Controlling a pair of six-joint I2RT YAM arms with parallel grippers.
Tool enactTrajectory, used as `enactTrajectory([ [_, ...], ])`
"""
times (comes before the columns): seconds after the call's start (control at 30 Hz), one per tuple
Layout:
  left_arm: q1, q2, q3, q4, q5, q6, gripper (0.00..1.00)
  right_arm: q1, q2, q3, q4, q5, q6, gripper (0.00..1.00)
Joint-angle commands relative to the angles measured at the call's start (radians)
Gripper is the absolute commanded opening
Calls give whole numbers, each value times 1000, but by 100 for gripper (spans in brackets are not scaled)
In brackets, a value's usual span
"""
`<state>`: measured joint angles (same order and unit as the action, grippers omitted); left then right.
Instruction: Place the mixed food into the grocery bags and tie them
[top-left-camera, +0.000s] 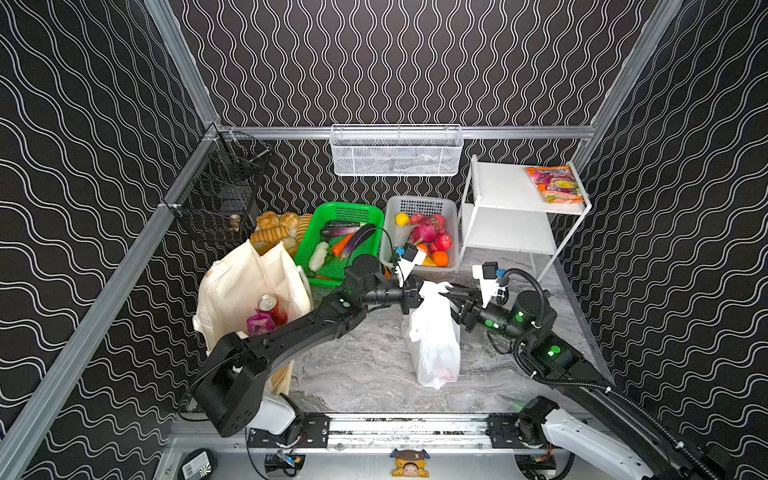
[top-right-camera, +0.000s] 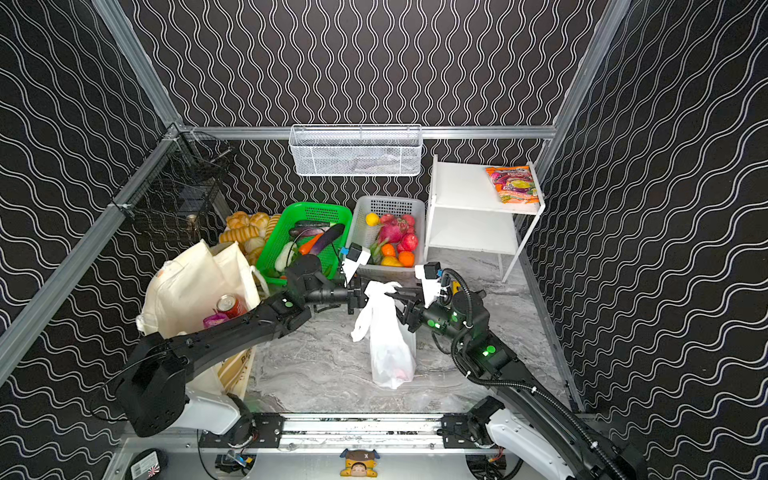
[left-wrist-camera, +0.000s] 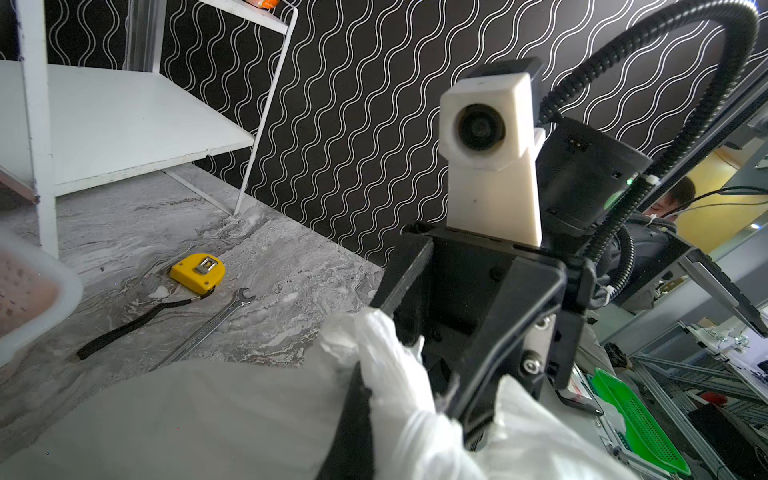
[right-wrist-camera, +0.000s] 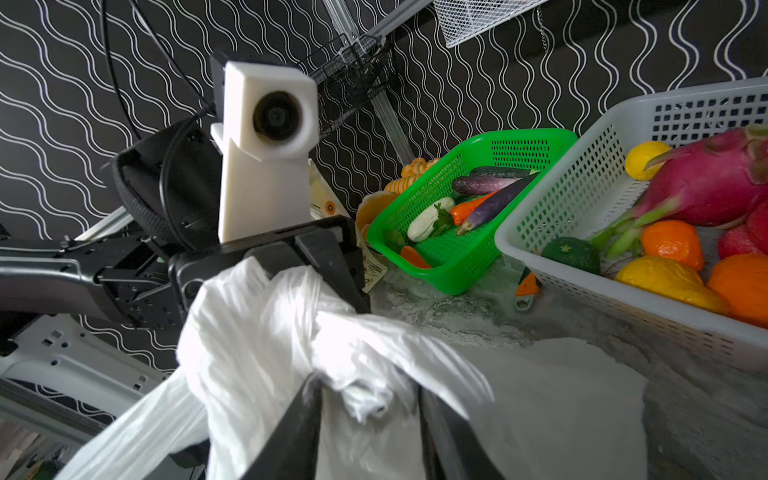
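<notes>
The white plastic carrier bag (top-left-camera: 436, 345) (top-right-camera: 390, 349) hangs upright over the middle of the marble table, with reddish food showing faintly through its lower part. My left gripper (top-left-camera: 417, 295) (left-wrist-camera: 374, 419) is shut on one bunched handle at the bag's top. Facing it, my right gripper (top-left-camera: 446, 291) (right-wrist-camera: 365, 415) is open, its fingers standing either side of the twisted handle wad (right-wrist-camera: 374, 395). At the left the cream tote (top-left-camera: 237, 282) (top-right-camera: 187, 278) stands open, with a red can (top-left-camera: 270, 305) and a purple packet (top-left-camera: 259, 323) inside.
Behind the arms stand a green basket (top-left-camera: 353, 212) of vegetables, a white basket (top-left-camera: 419, 203) of fruit and a pile of bread (top-left-camera: 274, 228). A white shelf (top-left-camera: 507, 187) at the back right carries an orange snack packet (top-left-camera: 555, 183). A yellow tape measure (left-wrist-camera: 197, 272) and a wrench (left-wrist-camera: 212, 322) lie near the shelf.
</notes>
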<state>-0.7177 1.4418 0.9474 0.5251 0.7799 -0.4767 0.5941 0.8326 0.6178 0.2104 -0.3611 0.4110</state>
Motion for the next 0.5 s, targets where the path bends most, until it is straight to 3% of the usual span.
enactTrajectory([
  [0.0, -1, -3, 14, 18, 42, 16, 0, 0, 28, 12, 73, -19, 55, 25],
  [0.07, -1, -9, 15, 1, 35, 32, 0, 0, 39, 26, 43, -21, 46, 8],
  [0.13, 1, -20, 19, -40, 20, 61, 0, 1, 36, 38, 1, -5, 29, 0],
  [0.3, 19, -49, 17, -114, -19, 107, 0, -1, -8, 32, -55, 60, -11, 0],
  [0.47, 32, -51, 60, -236, 5, 154, 19, -1, -28, 23, -96, 98, -57, 0],
])
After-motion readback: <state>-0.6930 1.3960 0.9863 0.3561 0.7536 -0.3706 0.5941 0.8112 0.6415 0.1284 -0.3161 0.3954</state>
